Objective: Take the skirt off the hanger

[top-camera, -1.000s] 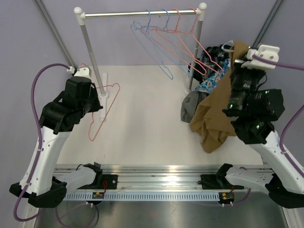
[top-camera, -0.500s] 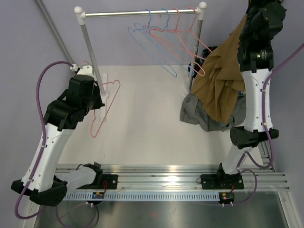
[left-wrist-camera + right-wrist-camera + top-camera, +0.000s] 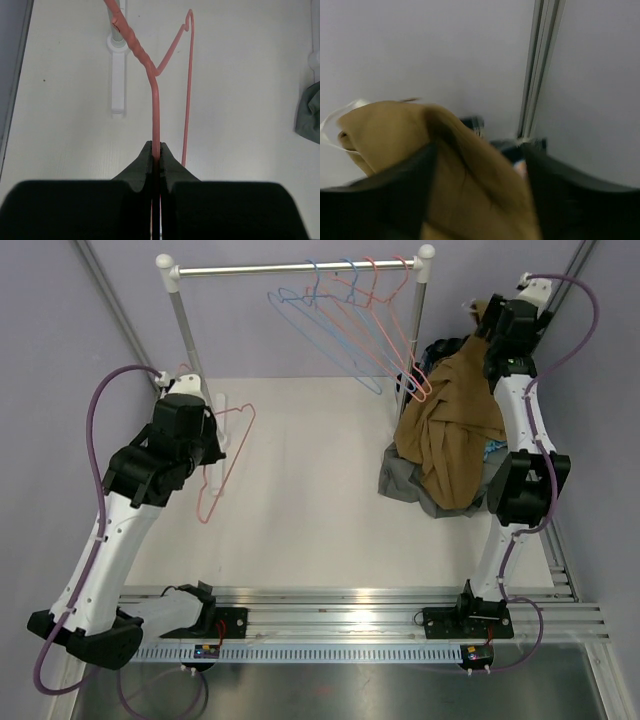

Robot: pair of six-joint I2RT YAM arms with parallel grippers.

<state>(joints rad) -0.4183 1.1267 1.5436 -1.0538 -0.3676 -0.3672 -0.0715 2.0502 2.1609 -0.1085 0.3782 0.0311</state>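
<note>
Left of centre in the top view, the left hand (image 3: 156,150) is clamped shut on the wire of a bare pink hanger (image 3: 228,450), which carries no cloth. Farther back, at the right of the frame, the brown skirt (image 3: 450,435) lies slumped on a heap of clothes, over a grey garment (image 3: 398,475). At the upper right, the right hand (image 3: 479,150) has its fingers apart, with a fold of the skirt lying loose between them. The skirt looks light, soft and floppy. It will likely sag and drape from any pinch, so a bunched fold or the waistband edge seems the surest place to grip. The desk (image 3: 300,530) is pale, flat and matt. Beyond it stands a clothes rail (image 3: 290,269) carrying blue and pink wire hangers (image 3: 345,325), against a plain lilac wall (image 3: 260,330).
</note>
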